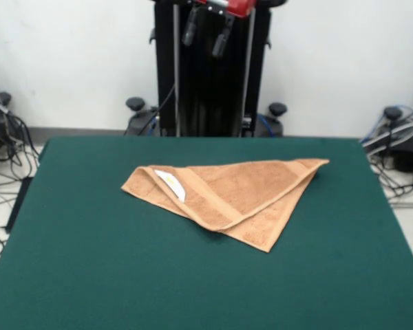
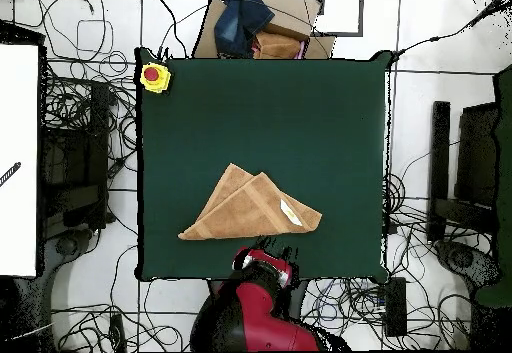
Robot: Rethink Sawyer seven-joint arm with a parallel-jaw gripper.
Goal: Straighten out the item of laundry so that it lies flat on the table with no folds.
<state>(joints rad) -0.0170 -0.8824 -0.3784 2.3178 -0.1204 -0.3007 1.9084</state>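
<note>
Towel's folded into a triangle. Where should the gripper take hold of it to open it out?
Probably grip the towel at the top flap's free corner beside the white tag, coming straight down from above. That layer overlaps the rest, so pulling it back toward the robot's side should unfold it.

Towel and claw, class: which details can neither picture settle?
- Towel: its lower layers, hidden under the folded top layer in both views.
- White tag: any print, too small.
- Claw: nothing about open or shut, as the front view shows its fingers apart; unclear overhead.
</note>
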